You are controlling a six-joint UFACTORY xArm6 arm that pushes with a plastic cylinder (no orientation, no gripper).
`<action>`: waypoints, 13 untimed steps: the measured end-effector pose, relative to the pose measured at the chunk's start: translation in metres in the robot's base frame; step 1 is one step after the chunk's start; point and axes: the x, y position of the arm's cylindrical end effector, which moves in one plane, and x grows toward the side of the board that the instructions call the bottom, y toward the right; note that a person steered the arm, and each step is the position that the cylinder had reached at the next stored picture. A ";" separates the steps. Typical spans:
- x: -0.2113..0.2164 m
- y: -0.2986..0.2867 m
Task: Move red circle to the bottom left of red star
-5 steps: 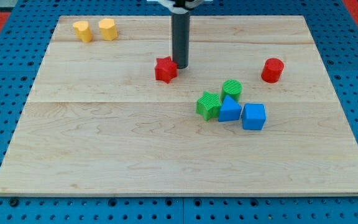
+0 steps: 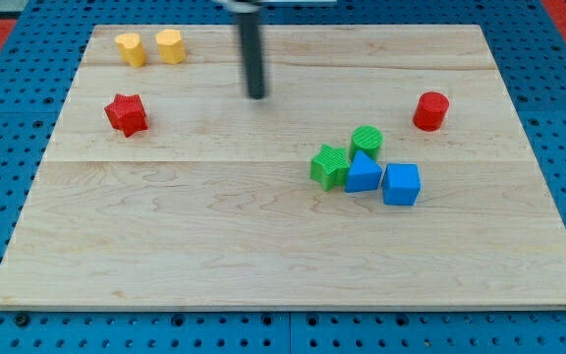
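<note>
The arm carries no fingers, so there is nothing to open, close or grip with; it ends in a straight dark rod that comes down from the view's top edge, standing nearly upright and a little blurred. My tip (image 2: 256,96) rests on the wooden surface (image 2: 214,246) in its upper middle part and touches no block.

The red star (image 2: 126,114) lies well to the view's left of my tip and slightly lower, near the surface's left edge. The red circle (image 2: 430,110) sits well to the view's right of my tip, near the right edge, at about the same height as the star. The two red blocks are far apart, with my tip between them but closer to the star.

Two yellow blocks sit side by side in the top left corner: the left yellow block (image 2: 130,48) and the right yellow block (image 2: 170,45), just beside each other; their exact shapes are hard to make out. Both are above the star and to the left of my tip.

Below and to the right of my tip is a tight cluster of four. The green star (image 2: 329,165) is at its left, the green circle (image 2: 367,141) at its top, the blue triangle (image 2: 363,173) in the middle, touching both greens, and the blue cube (image 2: 401,184) at its right, just beside the triangle
</note>
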 end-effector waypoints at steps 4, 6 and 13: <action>0.046 0.170; 0.011 -0.002; 0.096 -0.114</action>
